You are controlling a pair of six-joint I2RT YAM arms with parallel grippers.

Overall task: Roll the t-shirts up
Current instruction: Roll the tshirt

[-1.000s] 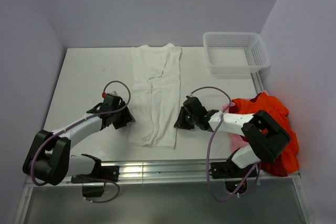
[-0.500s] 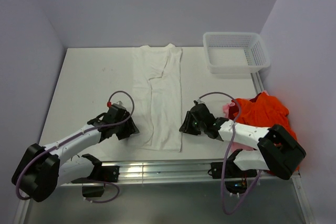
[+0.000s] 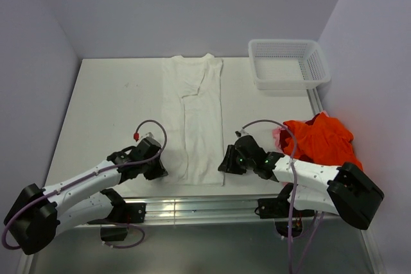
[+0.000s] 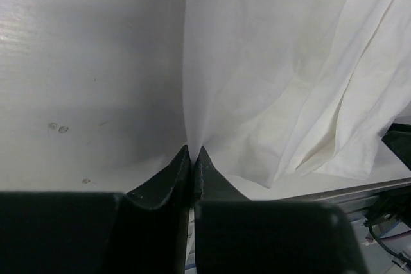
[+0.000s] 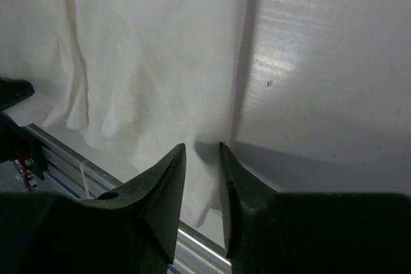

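A white t-shirt (image 3: 192,120), folded into a long strip, lies flat down the middle of the table (image 3: 109,101). My left gripper (image 3: 159,170) sits at its near left corner. In the left wrist view its jaws (image 4: 192,149) are shut, pinching the white t-shirt's (image 4: 276,62) left edge, and creases run into the tips. My right gripper (image 3: 226,163) is at the near right corner. In the right wrist view it (image 5: 202,147) stands open, its fingers straddling the right edge of the white t-shirt (image 5: 148,56). Orange-red t-shirts (image 3: 321,139) lie heaped at the right.
A white mesh basket (image 3: 260,81) stands at the back right corner. A metal rail (image 3: 192,206) runs along the table's near edge, just below both grippers. Purple walls close in the left, back and right sides.
Both grippers have slid toward the near edge along the white t-shirt's sides. The left jaws have closed on the left edge. The right jaws have opened a little.
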